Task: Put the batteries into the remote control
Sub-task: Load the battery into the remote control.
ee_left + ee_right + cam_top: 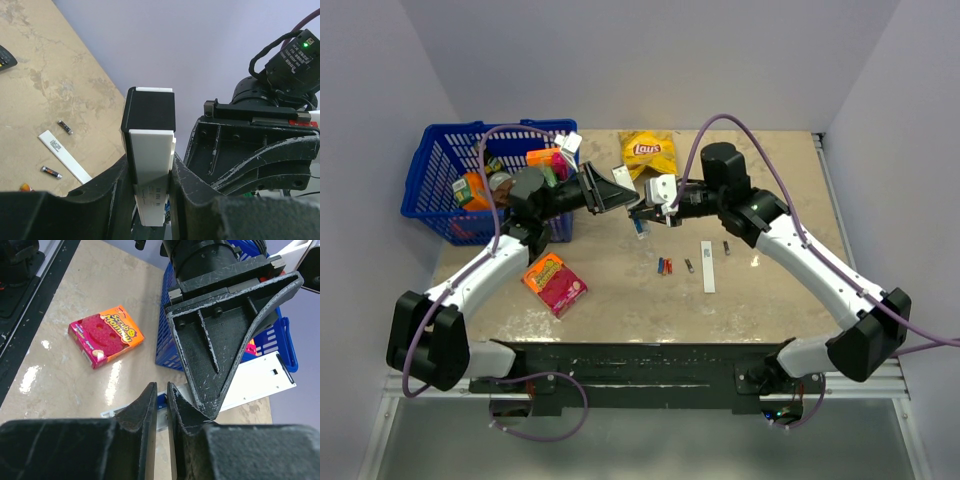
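Left fingers clamped on white remote, held mid-air, frame centre | right fingers nearly pinched; gripping the blue battery? can't tell | tip: line battery up with slot, push slow | overhead shows spare batteries on tabletop, right wrist view doesn't

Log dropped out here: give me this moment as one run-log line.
left end effector: shut on remote control, lifted | right end effector: nearly closed at blue battery, grip unclear | white strip: on table
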You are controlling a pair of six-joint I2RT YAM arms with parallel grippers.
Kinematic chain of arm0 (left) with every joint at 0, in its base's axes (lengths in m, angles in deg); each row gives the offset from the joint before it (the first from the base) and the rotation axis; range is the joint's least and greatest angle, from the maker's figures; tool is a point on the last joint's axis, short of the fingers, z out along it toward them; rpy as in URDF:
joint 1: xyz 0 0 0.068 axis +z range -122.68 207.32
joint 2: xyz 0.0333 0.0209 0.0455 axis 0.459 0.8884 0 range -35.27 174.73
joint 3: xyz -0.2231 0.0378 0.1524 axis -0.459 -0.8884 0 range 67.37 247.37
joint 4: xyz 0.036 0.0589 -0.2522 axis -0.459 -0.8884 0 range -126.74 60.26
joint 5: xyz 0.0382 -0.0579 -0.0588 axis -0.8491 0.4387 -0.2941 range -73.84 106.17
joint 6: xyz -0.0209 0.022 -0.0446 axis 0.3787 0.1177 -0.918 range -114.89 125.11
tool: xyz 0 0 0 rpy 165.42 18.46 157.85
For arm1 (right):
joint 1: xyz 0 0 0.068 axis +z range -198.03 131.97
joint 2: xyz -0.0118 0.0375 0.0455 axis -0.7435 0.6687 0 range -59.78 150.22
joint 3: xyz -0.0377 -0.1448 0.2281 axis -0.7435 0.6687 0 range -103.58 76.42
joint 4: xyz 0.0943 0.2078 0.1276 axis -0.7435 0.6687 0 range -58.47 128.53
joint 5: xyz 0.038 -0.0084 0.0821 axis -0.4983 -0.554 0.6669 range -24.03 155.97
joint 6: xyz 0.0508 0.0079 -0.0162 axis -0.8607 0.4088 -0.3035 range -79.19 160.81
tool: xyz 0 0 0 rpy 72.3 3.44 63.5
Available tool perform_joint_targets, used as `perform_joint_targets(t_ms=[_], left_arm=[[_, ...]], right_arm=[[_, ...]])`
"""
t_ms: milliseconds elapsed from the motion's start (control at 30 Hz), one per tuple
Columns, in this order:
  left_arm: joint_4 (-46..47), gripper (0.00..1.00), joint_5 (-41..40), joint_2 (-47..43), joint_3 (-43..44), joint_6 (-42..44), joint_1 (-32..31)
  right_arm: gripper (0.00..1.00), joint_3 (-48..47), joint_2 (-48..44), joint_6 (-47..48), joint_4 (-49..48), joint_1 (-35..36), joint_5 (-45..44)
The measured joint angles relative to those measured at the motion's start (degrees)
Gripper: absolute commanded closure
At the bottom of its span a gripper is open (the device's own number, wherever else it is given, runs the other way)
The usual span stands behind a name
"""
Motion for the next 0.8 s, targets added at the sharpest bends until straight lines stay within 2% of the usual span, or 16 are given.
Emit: perform_joint_targets(t_ms=[333, 800], left_arm=[[2.0, 1.00, 0.4, 0.6, 0.0, -1.9, 0.0], [12.4, 1.00, -3.8, 1.4, -1.0, -8.1, 1.1]], right_arm=[[0.92, -0.2, 0.4, 0.6, -0.1, -0.1, 1.4], [0.92, 5.5, -1.4, 0.1, -2.4, 0.7, 3.6]])
